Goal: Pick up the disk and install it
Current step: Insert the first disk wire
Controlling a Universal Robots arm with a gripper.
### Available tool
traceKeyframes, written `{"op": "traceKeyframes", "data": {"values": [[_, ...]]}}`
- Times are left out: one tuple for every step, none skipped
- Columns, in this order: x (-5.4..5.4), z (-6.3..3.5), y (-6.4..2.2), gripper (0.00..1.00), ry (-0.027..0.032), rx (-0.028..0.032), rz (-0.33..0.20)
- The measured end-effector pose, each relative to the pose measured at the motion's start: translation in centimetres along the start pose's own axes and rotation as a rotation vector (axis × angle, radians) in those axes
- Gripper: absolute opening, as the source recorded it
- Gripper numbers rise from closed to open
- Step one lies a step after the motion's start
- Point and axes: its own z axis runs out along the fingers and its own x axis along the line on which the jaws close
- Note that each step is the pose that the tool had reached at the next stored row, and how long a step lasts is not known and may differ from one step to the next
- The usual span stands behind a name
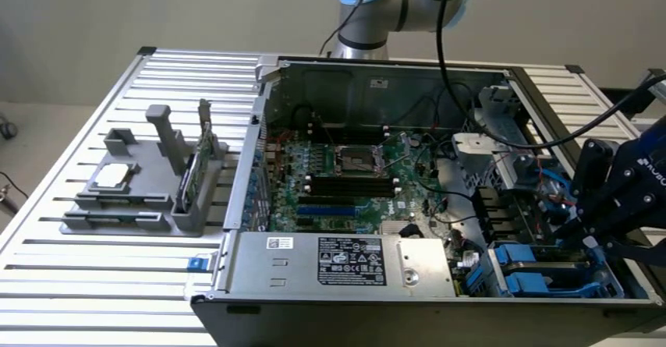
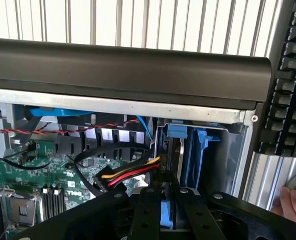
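Disk at the drive bay

Held narrow around the blue-framed disk (image 2: 166,217) in the hand (image 2: 165,210), down inside the computer case (image 1: 416,300) at the blue drive bay (image 2: 187,150). Seemingly mid-installation; still wanted a straight, gentle push along the rails, clear of the cables (image 2: 130,172)

Overall light: even, soft and fairly bright in the exterior view; no hard shadows on the slatted worktop (image 1: 83,230)
Case interior: the open computer case (image 1: 416,300) is dimmer inside, its far wall shaded
Glare: pale sheen on the worktop slats in the wrist view, nearly washed out
Focus: the claw (image 2: 162,210) is dark and soft-edged; slight blur throughout
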Motion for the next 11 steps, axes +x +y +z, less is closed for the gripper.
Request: {"op": "traceKeyframes", "data": {"values": [[0.04, 0.01, 0.03, 0.17, -0.0025, 0.0009, 0.002], [0.06, 0.02, 0.03, 0.17, -0.0046, 0.0015, 0.005], [0.07, 0.04, 0.03, 0.17, -0.0057, 0.0018, 0.009], [0.09, 0.06, 0.04, 0.17, -0.0069, 0.0020, 0.013], [0.10, 0.06, 0.05, 0.17, -0.0077, 0.0021, 0.018], [0.14, 0.07, 0.05, 0.17, -0.0079, 0.0020, 0.022], [0.16, 0.10, 0.06, 0.17, -0.0094, 0.0018, 0.025], [0.16, 0.12, 0.06, 0.17, -0.0109, 0.0018, 0.026], [0.15, 0.12, 0.06, 0.17, -0.0117, 0.0019, 0.026], [0.15, 0.12, 0.06, 0.17, -0.0121, 0.0019, 0.026], [0.16, 0.12, 0.06, 0.17, -0.0126, 0.0020, 0.026]]}}
